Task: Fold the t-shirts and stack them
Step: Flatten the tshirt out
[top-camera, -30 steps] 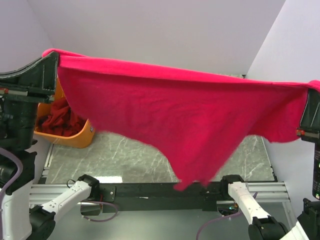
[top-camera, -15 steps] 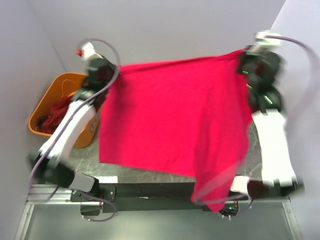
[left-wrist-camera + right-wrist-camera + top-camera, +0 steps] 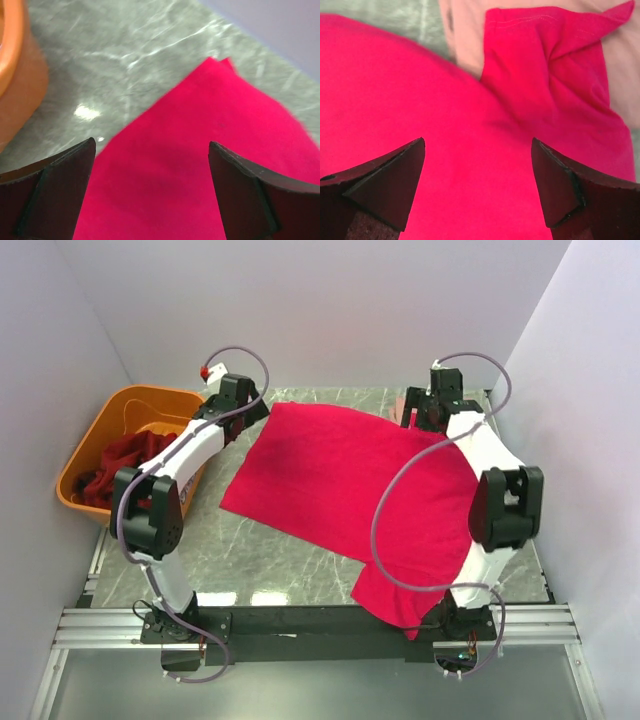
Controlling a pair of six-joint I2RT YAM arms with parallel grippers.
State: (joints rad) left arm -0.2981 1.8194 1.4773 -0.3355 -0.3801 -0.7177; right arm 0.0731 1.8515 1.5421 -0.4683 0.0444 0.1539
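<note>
A bright crimson-pink t-shirt (image 3: 350,490) lies spread flat across the marble table, its near corner reaching over the front edge. My left gripper (image 3: 255,408) hovers open just above the shirt's far left corner (image 3: 220,125), holding nothing. My right gripper (image 3: 425,418) is open over the far right corner (image 3: 470,115), also holding nothing. One sleeve (image 3: 545,60) is folded onto a pale salmon-pink t-shirt (image 3: 465,30) that lies under that corner. Dark maroon-red t-shirts (image 3: 120,465) are heaped in the tub.
The orange plastic tub (image 3: 150,400) stands at the far left, close beside my left arm, and its wall (image 3: 15,100) shows in the left wrist view. Bare marble (image 3: 170,550) lies left of the shirt. Grey walls close in the back and both sides.
Both arms swung the shirt from hanging stretched in the air down onto the table. Both grippers opened and let go of its corners.
</note>
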